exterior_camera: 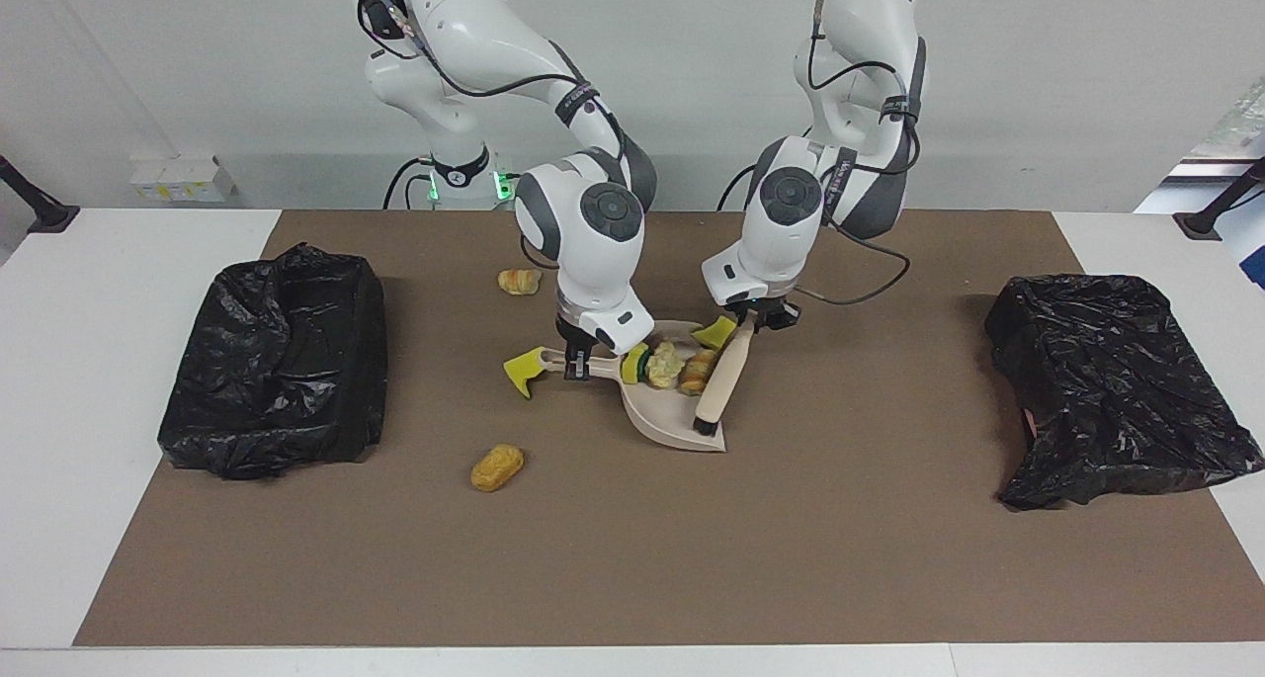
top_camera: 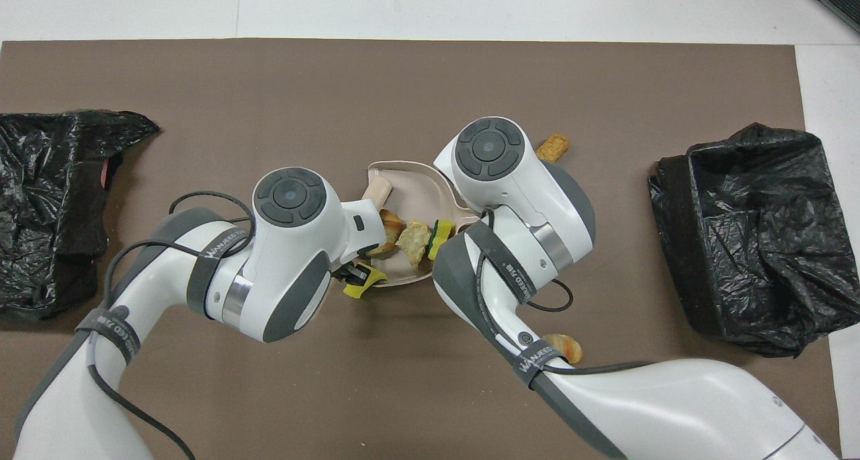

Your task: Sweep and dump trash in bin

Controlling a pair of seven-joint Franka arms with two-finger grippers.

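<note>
Brown mat (exterior_camera: 632, 549) over white table (exterior_camera: 109, 361), grey wall. Right gripper (exterior_camera: 576, 359) clamped on dustpan (exterior_camera: 672, 422) handle; left gripper (exterior_camera: 756, 318) clamped on brush (exterior_camera: 719, 385), lying across dustpan mouth. Trash (exterior_camera: 677, 366) piled in dustpan; strays beside it: bread lumps (exterior_camera: 497, 466), yellow chunk (exterior_camera: 521, 369). Overhead view hides both grippers; facing view shows them. Black bags (exterior_camera: 277, 361) at mat ends.

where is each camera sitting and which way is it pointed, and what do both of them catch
Facing view: high across the table, looking at the robots; both arms show, cut off at the top edge, right claw shut on the dustpan handle, left claw shut on the brush.
Overhead view: high above the robots' end, looking steeply down; arms enter from the bottom.
Shared: dustpan, brush, trash in the pan, both black bags.
</note>
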